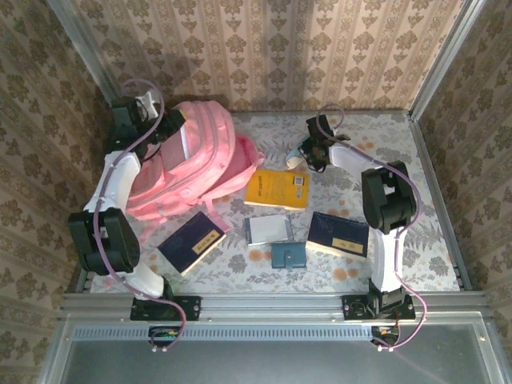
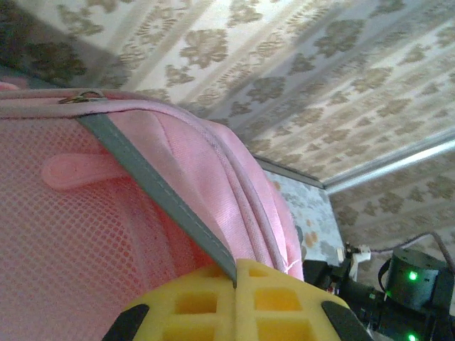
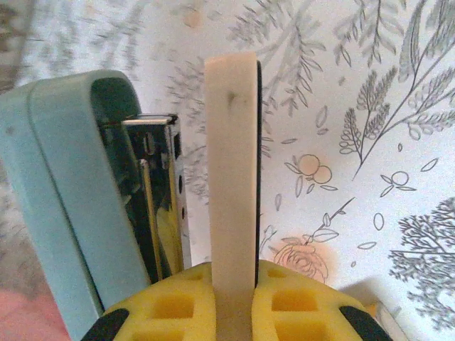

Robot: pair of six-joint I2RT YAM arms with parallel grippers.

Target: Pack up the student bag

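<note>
The student bag (image 1: pixel 196 160), a big pink backpack, lies at the table's back left with its mouth facing right. My left gripper (image 1: pixel 170 128) is shut on the grey trim (image 2: pixel 167 202) of the mesh pocket on the bag's outside, and the yellow pads (image 2: pixel 277 298) pinch that strip beside the pink mesh. My right gripper (image 1: pixel 310 156) is at the back centre, right of the bag. It is shut on a flat cream bar with a dark side (image 3: pixel 232 177), which stands upright between its pads. The bar is the base of a teal stapler (image 3: pixel 71 199) with a metal body.
On the floral cloth (image 1: pixel 400 160) lie a yellow book (image 1: pixel 278 190), a dark blue book (image 1: pixel 192 242) at front left, another dark blue book (image 1: pixel 338 233) at front right, a grey notebook (image 1: pixel 268 230) and a small teal case (image 1: pixel 288 255). Patterned walls close in on three sides.
</note>
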